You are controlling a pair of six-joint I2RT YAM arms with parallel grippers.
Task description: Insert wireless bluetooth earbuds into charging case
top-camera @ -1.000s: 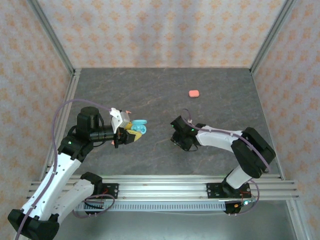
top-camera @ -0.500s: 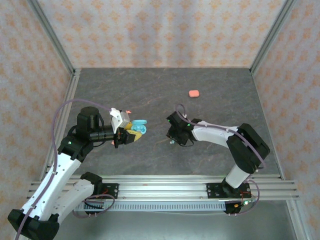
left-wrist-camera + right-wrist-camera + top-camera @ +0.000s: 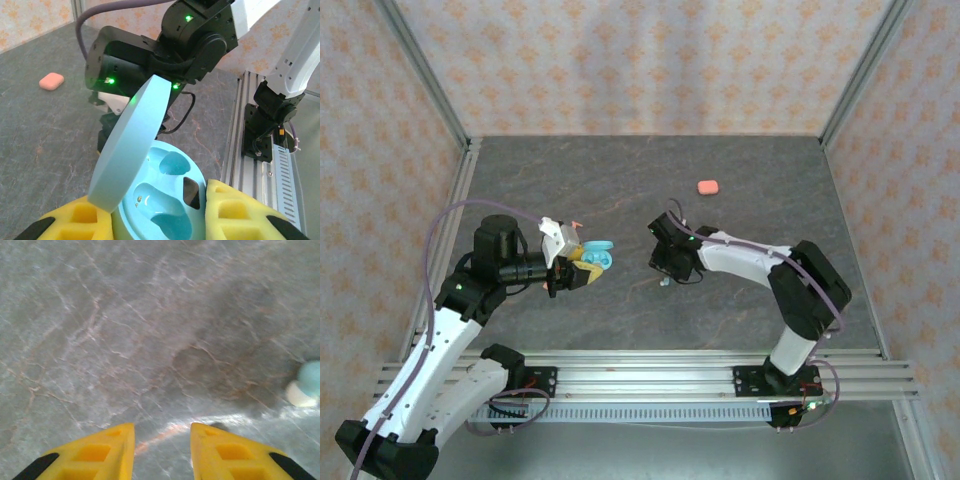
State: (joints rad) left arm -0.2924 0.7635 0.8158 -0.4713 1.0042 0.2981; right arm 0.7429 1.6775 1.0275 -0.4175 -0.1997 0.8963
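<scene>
A teal earbud lies loose on the tabletop, off to the right of the right fingers and apart from them. Those fingers hang low over the marbled surface, parted by a modest gap with nothing between them. By the look of it the pick-up is not yet made, and the arm would need to shift sideways so the gap straddles the earbud. Seen from above, the earbud sits just beside the right arm's wrist, on its near side.

Across from it, the left fingers clamp the teal case from both sides and hold it up off the tabletop. Its lid is swung up and the moulded pockets are exposed, probably so the other arm can drop an earbud straight in. Both pockets look empty.

A pink case, apparently closed, rests well away towards the back wall.
</scene>
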